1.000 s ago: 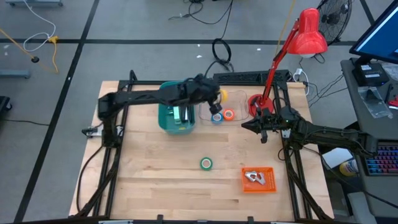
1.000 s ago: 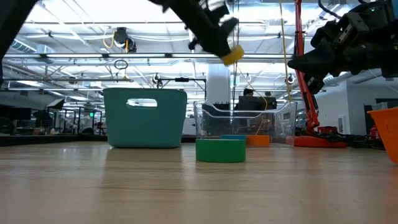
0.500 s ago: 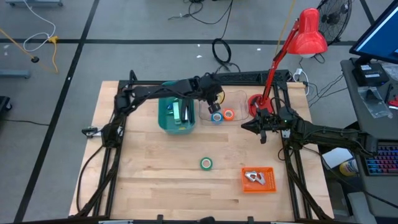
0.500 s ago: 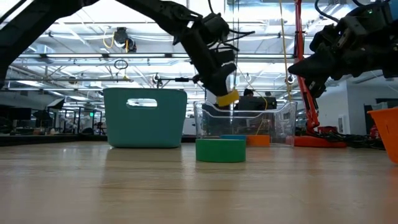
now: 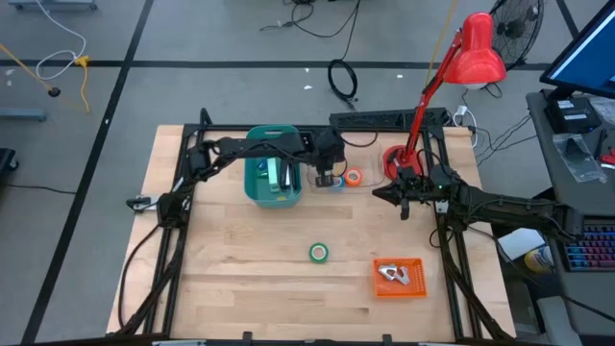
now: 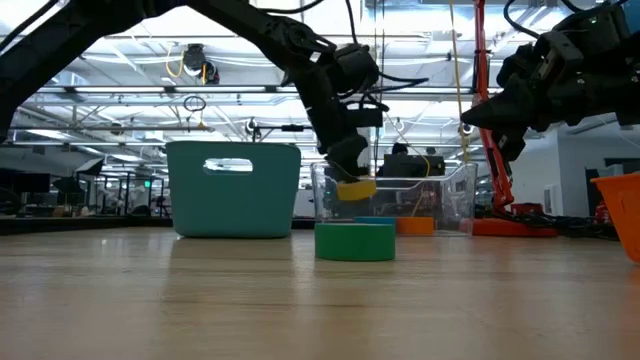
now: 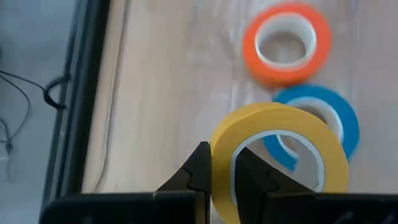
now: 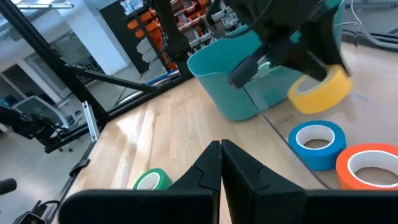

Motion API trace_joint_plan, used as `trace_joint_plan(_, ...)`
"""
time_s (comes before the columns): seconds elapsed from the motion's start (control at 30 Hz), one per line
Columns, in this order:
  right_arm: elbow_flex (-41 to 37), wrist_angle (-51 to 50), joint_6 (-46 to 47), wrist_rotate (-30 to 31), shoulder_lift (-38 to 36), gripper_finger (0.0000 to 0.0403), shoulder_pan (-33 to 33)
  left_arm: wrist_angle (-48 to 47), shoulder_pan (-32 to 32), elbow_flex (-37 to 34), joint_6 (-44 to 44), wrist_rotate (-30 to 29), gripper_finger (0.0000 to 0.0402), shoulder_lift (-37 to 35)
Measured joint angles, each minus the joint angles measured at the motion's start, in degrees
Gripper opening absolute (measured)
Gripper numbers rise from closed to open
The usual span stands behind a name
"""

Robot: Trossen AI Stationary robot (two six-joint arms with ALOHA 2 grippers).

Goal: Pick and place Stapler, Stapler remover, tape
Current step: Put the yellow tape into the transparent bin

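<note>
A yellow tape (image 7: pixel 277 158) roll hangs in the air, pinched through its wall by the left gripper (image 7: pixel 217 168), whose two dark fingers are clamped on the rim, one inside the ring and one outside. In the low view the roll sits at about the rim height of a clear bin (image 6: pixel 455 195) at the far middle of the table. Directly under it lie a blue tape (image 7: pixel 333 121) and, just beside that, an orange tape (image 7: pixel 286 42), both flat on the bin's floor.

A green tape (image 5: pixel 318 253) lies alone on the bare wood near the table's middle, well apart from the bin. A teal bin (image 5: pixel 259 187) stands just to the left of the clear one. An orange tray (image 5: pixel 413 285) near the front right holds small pale metal pieces.

The right gripper (image 8: pixel 221 158), fingers pressed together and holding nothing, waits above the table's right side, near the base of a red lamp (image 5: pixel 478 48).

The step in hand appears to be lowering the yellow roll into the clear bin. To do it well, the left arm should probably bring the roll down inside the walls before letting go, and release it low so it does not bounce or roll. Setting it slightly aside from the blue roll would let it lie flat rather than tilt on top.
</note>
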Motion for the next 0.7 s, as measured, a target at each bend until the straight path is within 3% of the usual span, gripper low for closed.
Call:
trace_joint_plan(0.57, 0.0, -0.2, 1.3, -0.2, 0.4, 0.0004, 0.0, -0.8, 1.2, 0.0, 5.1, 0.0, 0.0037, -0.1)
trace_joint_plan(0.7, 0.0, -0.2, 1.3, -0.2, 0.4, 0.0004, 0.0, -0.4, 1.2, 0.0, 7.9, 0.1, 0.0068, -0.1)
